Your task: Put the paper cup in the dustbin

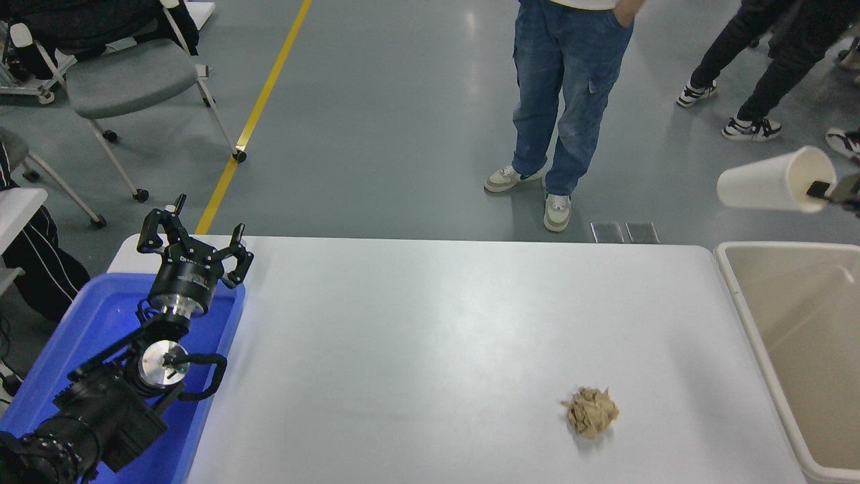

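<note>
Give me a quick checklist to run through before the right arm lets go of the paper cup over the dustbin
1. Grip on the paper cup: ok. The right gripper pinches its rim, one finger inside the mouth.
2. Cup clear of the table: ok, it is held up in the air, lying sideways.
3. Cup over the dustbin opening: cannot tell; it shows above the bin's far rim, and one view does not settle depth.
4. Bin has room: ok, the visible inner walls are bare.
5. Crumpled paper ball out of the way: ok, it sits on the table, apart from the bin.
6. Left gripper parked: ok, over the blue tray.
</note>
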Tool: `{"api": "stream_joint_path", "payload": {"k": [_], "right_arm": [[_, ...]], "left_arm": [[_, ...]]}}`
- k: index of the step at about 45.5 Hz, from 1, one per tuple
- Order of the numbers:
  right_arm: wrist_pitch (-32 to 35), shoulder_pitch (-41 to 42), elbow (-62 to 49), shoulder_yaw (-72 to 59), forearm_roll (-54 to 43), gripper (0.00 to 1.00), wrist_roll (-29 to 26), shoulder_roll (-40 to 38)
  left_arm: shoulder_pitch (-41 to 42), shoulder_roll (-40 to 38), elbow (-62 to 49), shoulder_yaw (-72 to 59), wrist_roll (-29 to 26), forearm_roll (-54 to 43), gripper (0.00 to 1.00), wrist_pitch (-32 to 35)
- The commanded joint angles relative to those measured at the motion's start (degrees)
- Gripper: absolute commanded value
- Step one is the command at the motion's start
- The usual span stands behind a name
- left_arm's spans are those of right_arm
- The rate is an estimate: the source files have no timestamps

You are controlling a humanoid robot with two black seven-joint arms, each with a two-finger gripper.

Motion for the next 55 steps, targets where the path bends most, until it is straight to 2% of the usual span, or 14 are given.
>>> {"api": "stream_joint_path", "payload": {"k": [1, 8, 14, 23, 29, 36, 55], "right_arm": [[-8.4, -14.2, -9.6, 5.2, 28.8, 0.0, 0.1, 8.6], [-8.4, -24.6, -21.1, 14.2, 37.7, 0.0, -0.5, 16.6], [-8.2, -31.5, -33.2, 22.6, 39.0, 0.0, -2.0, 25.7], [-8.1, -34.4, -52.0, 28.7, 39.0, 0.0, -5.1, 39.5], [-9.0, -34.5, -61.1, 31.0, 39.0, 0.0, -6.8, 46.1], [-10.0, -34.5, -62.7, 33.2, 39.0, 0.0, -8.5, 47.9], [-10.2, -36.0, -62.8, 36.8, 39.0, 0.0, -8.4, 49.1]], "left_arm": [[0.0, 0.0, 0.0, 0.0, 0.0, 0.0, 1.0, 0.0], [0.0, 0.0, 0.0, 0.0, 0.0, 0.0, 1.0, 0.0], [0.0, 0.0, 0.0, 0.0, 0.0, 0.0, 1.0, 0.0], [0.0, 0.0, 0.0, 0.0, 0.0, 0.0, 1.0, 0.0], [0.0, 0.0, 0.0, 0.0, 0.0, 0.0, 1.0, 0.0], [0.0, 0.0, 0.0, 0.0, 0.0, 0.0, 1.0, 0.0], [0.0, 0.0, 0.0, 0.0, 0.0, 0.0, 1.0, 0.0]]}}
